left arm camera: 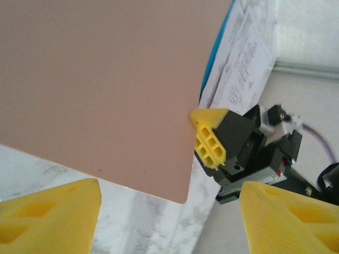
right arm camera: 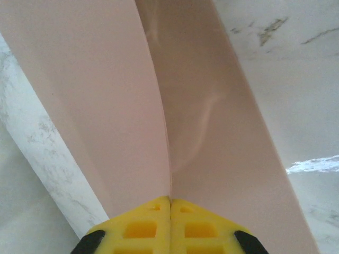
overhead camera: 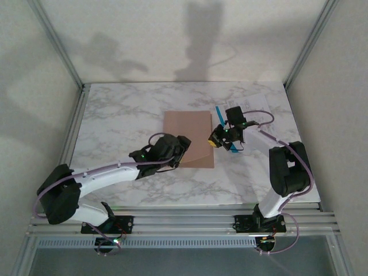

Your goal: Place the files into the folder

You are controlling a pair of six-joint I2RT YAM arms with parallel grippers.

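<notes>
Grey-veined marble tabletop [overhead camera: 123, 115] inside aluminium frame [overhead camera: 184, 221].

Lighting's soft and kinda dim, coming from the near side so big shadows land on the wall [overhead camera: 190, 40] well beyond both grippers, there's a pale sheen on the folder [right arm camera: 212, 121] just ahead of the right gripper [right arm camera: 170, 201], and the left gripper [left arm camera: 169, 185] has blurry yellow fingers [left arm camera: 47, 217] up close.
</notes>
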